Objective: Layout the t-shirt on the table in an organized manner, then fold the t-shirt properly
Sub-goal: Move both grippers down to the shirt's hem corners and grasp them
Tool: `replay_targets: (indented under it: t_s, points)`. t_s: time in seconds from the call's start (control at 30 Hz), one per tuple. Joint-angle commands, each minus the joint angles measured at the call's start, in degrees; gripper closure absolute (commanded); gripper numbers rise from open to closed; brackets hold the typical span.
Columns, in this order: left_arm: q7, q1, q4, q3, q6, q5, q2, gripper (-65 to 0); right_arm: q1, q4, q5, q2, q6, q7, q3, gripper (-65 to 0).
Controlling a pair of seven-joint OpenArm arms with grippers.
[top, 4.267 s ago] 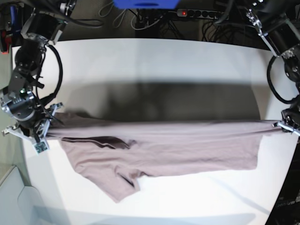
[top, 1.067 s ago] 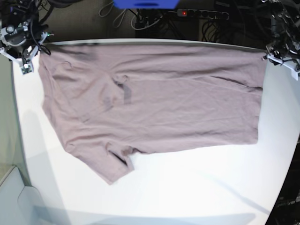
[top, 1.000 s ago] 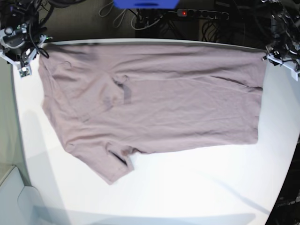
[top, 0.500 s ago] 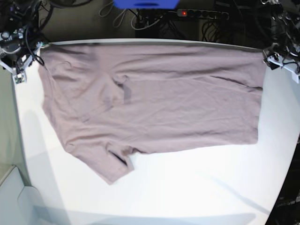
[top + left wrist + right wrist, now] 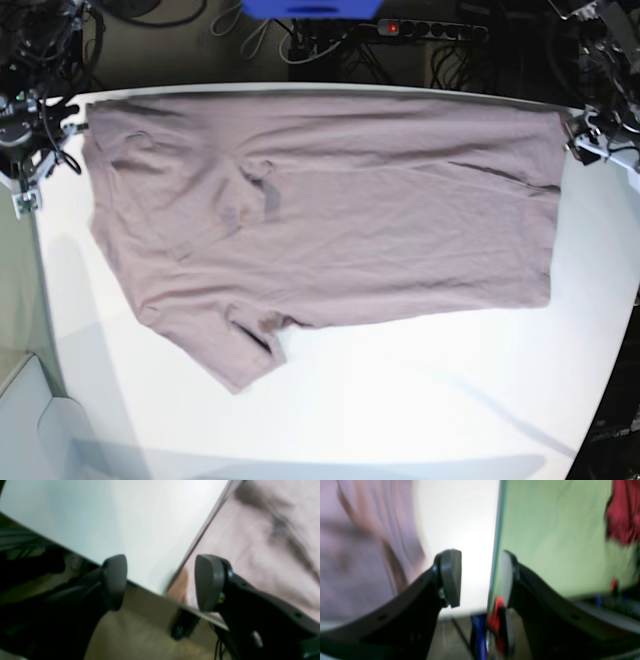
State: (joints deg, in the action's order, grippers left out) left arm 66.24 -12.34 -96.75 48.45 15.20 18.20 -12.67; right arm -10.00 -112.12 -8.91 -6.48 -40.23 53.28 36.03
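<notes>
1. Overhead, in the base view, the t-shirt (image 5: 330, 215) lies spread flat across the far half of the table (image 5: 420, 400), one sleeve bunched at its near edge. The left gripper (image 5: 600, 140) sits just off one far corner of the cloth and the right gripper (image 5: 30, 150) just off the opposite far corner; from this view it cannot be told whether either touches the fabric.
2. Left wrist view: the left gripper (image 5: 160, 582) has its fingers spread wide with nothing between them. The t-shirt (image 5: 262, 537) lies beyond one finger, its edge running toward the gap, and bare table (image 5: 112, 522) lies beyond the other.
3. Right wrist view, blurred: the right gripper (image 5: 480, 577) also stands parted and empty. The t-shirt (image 5: 365, 542) is off to one side of it, with a strip of white table (image 5: 460, 517) straight ahead.
</notes>
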Motion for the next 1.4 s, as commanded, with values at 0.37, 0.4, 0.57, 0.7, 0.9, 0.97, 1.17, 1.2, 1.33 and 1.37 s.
replay_targets:
  t_s: [0.37, 0.4, 0.57, 0.7, 0.9, 0.97, 1.17, 1.2, 1.33, 1.37]
  points:
    - [-1.31, 8.95, -8.79, 0.39, -0.56, -0.22, 0.14, -41.6, 27.80, 24.16, 0.42, -0.77, 0.23, -1.28, -13.66, -26.0]
    - [-1.31, 9.92, -8.79, 0.39, -0.56, -0.22, 0.23, -41.6, 30.26, 27.85, 0.42, -0.77, 0.23, -1.28, -13.66, -26.0]
    - [-1.31, 13.96, -8.79, 0.39, -0.48, -0.31, 0.23, -41.6, 41.69, 46.75, 0.42, -2.00, 0.23, -5.23, -13.75, -26.0]
    - [-1.31, 15.20, -8.52, 0.39, -0.39, -0.31, -0.13, -41.6, 45.21, 57.13, 0.42, -3.32, 0.23, -15.34, -13.75, -27.2]
    - [-3.69, 15.20, -8.26, 0.39, -0.30, -0.31, -0.21, -41.6, 47.05, 66.88, 0.42, -5.08, 0.23, -24.75, -17.79, -31.0]
    - [-4.30, 15.20, -8.26, 0.39, -0.30, -0.31, -0.21, -41.6, 47.05, 68.82, 0.42, -5.34, 1.94, -28.18, -18.14, -31.0]
    - [-4.39, 15.20, -8.26, 0.39, -0.48, -0.39, -0.21, -41.6, 47.05, 69.61, 0.42, -6.84, 11.35, -34.07, -18.14, -31.1]
    - [-4.39, 15.20, -8.26, 0.39, -0.48, -0.39, -0.21, -41.6, 47.05, 69.61, 0.42, -6.93, 12.84, -34.59, -18.05, -31.1]
    - [-4.30, 15.11, -8.26, 0.39, -0.48, -0.39, -0.13, -41.6, 46.61, 69.70, 0.42, -7.72, 13.46, -35.47, -18.05, -31.1]
    - [-4.30, 15.11, -8.26, 0.39, -0.48, -0.39, -0.04, -41.6, 46.44, 69.79, 0.42, -7.72, 13.46, -35.47, -18.05, -31.1]
